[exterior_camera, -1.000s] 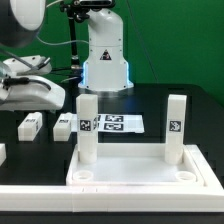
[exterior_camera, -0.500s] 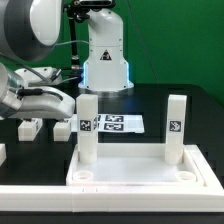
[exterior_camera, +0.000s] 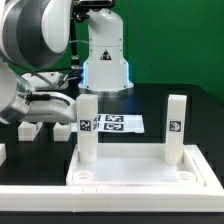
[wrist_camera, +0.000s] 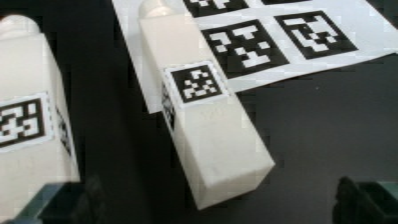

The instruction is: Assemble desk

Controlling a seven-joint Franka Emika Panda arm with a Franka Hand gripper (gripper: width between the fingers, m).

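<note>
The white desk tabletop [exterior_camera: 140, 180] lies at the front of the black table, rim up. Two square legs stand upright in its far corners, one [exterior_camera: 87, 128] on the exterior view's left and one [exterior_camera: 176, 128] on its right. Two loose legs [exterior_camera: 62, 127] [exterior_camera: 28, 128] lie flat to the left of it. My gripper [exterior_camera: 48, 112] hangs just above them. In the wrist view my gripper [wrist_camera: 210, 205] is open; its dark fingertips [wrist_camera: 45, 205] flank the near end of one tagged leg [wrist_camera: 205, 110] without touching it. The other loose leg [wrist_camera: 27, 100] lies beside it.
The marker board [exterior_camera: 112, 124] [wrist_camera: 267, 40] lies flat behind the tabletop, close to the loose legs. A long white border rail [exterior_camera: 40, 203] runs along the front. The robot's base [exterior_camera: 105, 60] stands at the back, and a small white piece [exterior_camera: 2, 152] shows at the left edge.
My arm has swung in from the exterior view's left and come down over the two loose legs. The jaws have stayed open, and the parts have not moved.
</note>
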